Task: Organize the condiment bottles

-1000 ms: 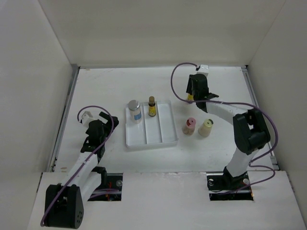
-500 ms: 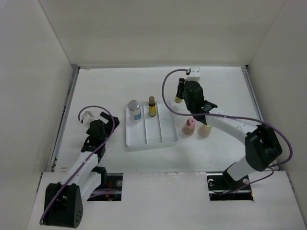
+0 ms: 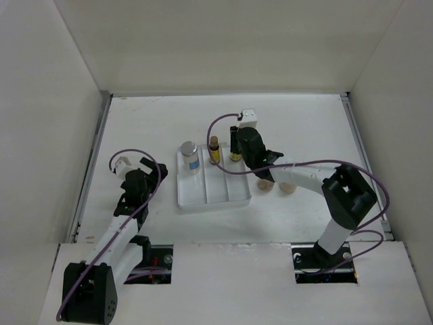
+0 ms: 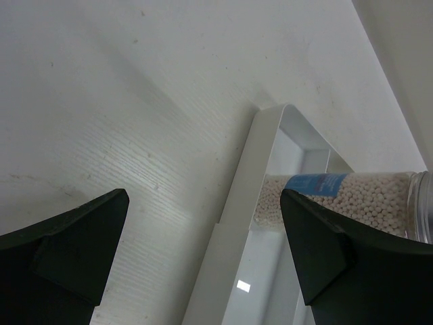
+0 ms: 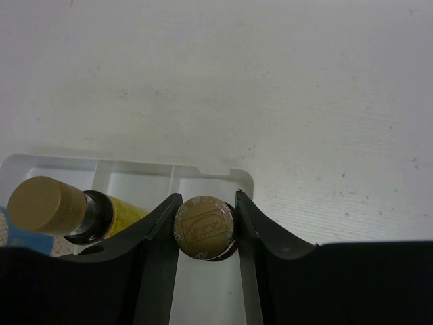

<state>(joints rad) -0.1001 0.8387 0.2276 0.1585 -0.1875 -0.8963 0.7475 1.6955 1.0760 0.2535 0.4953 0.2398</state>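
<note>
My right gripper (image 5: 205, 215) is shut on the cap of a slim brown bottle (image 5: 204, 227) and holds it upright at the far end of the right compartment of the white tray (image 3: 238, 189). In the middle compartment stands a second brown bottle with a yellow label (image 3: 214, 150), and in the left one a clear silver-capped bottle (image 3: 190, 156). The pink bottle (image 3: 264, 181) and the cream bottle (image 3: 290, 186) stand on the table right of the tray, partly under my right arm. My left gripper (image 4: 203, 261) is open and empty, just left of the tray's rim (image 4: 238, 206).
White walls close off the table at the back and on both sides. The near halves of all three tray compartments hold nothing. The right arm's purple cable (image 3: 220, 122) loops above the tray's far edge.
The right arm has swung left from the far right of the table, carrying the brown bottle to the tray's right compartment. The left arm has stayed put.
</note>
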